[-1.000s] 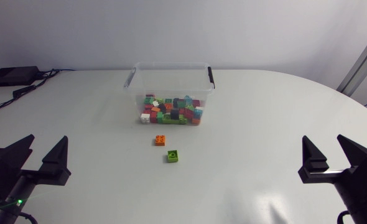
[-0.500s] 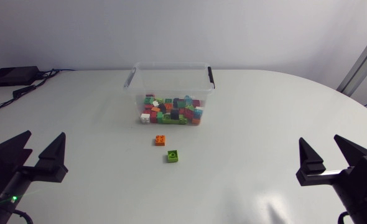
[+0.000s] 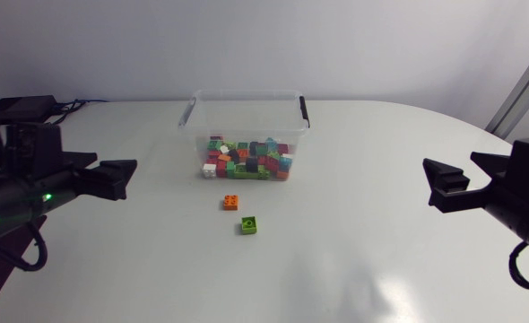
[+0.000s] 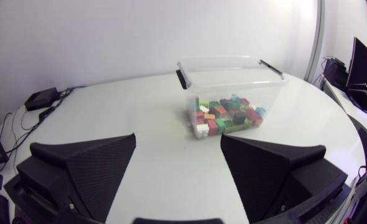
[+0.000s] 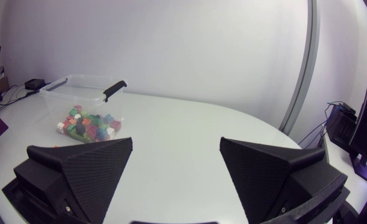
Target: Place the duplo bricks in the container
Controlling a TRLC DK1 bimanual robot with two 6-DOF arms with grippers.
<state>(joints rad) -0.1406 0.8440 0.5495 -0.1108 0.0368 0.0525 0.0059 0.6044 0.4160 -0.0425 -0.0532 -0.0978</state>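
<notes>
A clear plastic container (image 3: 247,112) with black handles stands at the table's back middle, holding several coloured duplo bricks (image 3: 247,160). In front of it on the white table lie an orange brick (image 3: 232,203) and, a little nearer, a green brick (image 3: 248,224). My left gripper (image 3: 112,169) hangs open and empty well left of both bricks, pointing toward the middle. My right gripper (image 3: 450,168) is open and empty far to their right. The container (image 4: 233,87) is ahead of the open left gripper (image 4: 178,137). The container (image 5: 84,99) lies off to the left of the open right gripper (image 5: 176,140).
A black box (image 3: 18,108) with cables sits at the table's back left corner, and the same black box (image 4: 43,98) shows in the left wrist view. The table's curved edge (image 3: 515,152) runs behind the right arm.
Both arms have lifted from the table's front corners and swung inward. The left gripper moved furthest, up and to the right. The bricks and container have not moved.
</notes>
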